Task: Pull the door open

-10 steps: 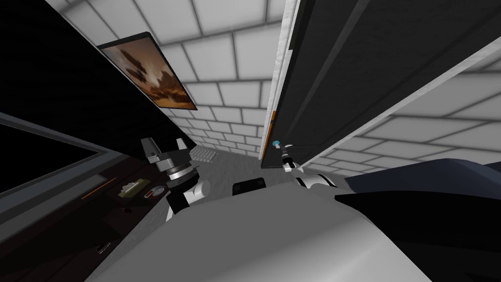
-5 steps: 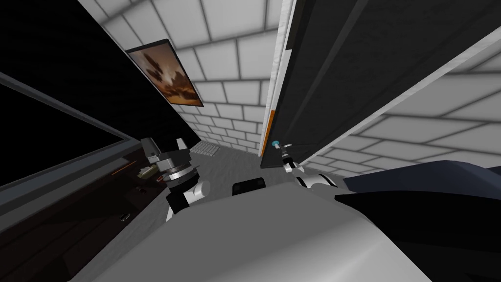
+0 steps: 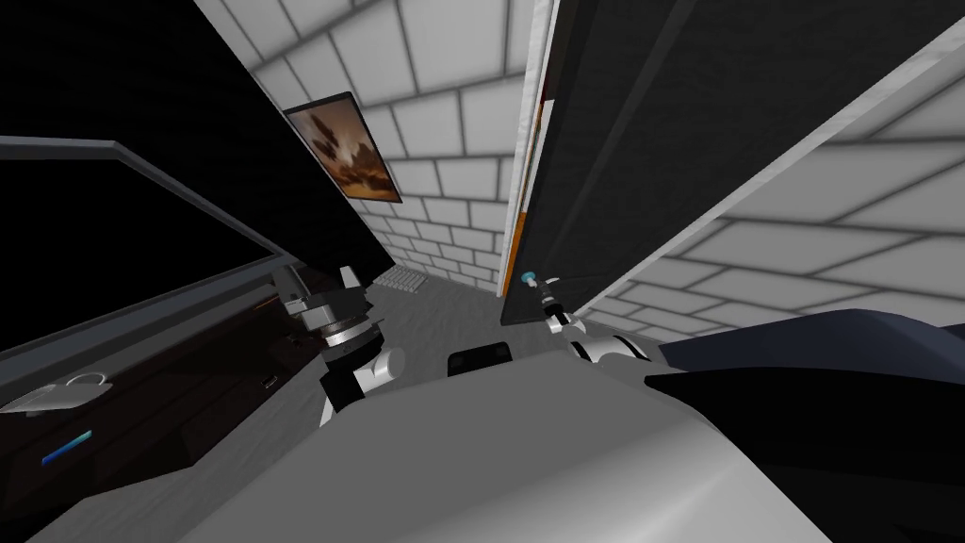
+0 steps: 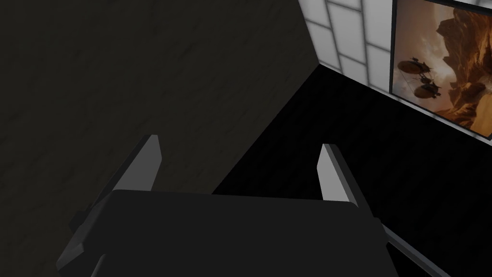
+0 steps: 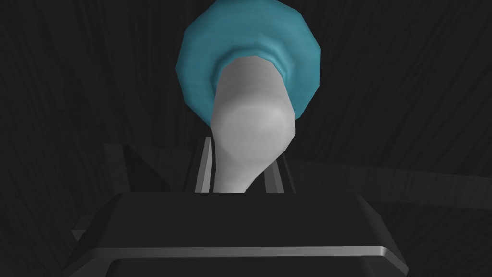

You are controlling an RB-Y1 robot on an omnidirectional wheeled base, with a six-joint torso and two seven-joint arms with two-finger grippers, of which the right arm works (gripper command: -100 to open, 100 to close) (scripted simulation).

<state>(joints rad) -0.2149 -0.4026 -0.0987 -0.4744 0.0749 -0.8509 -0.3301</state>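
Dark door (image 3: 650,132) stands ahead & slightly to the right. Its free edge sits a little off the white frame (image 3: 526,141), w/ an orange strip (image 3: 515,240) in the gap. A grey lever handle (image 5: 252,127) on a round teal base (image 5: 197,62) is low on the door, near that edge. Right gripper (image 5: 240,166) is pinched narrow on the lever, fingers pressing its sides. Left gripper (image 4: 240,161) is raised at the robot's left, by dark furniture (image 3: 170,377), fingers wide apart.
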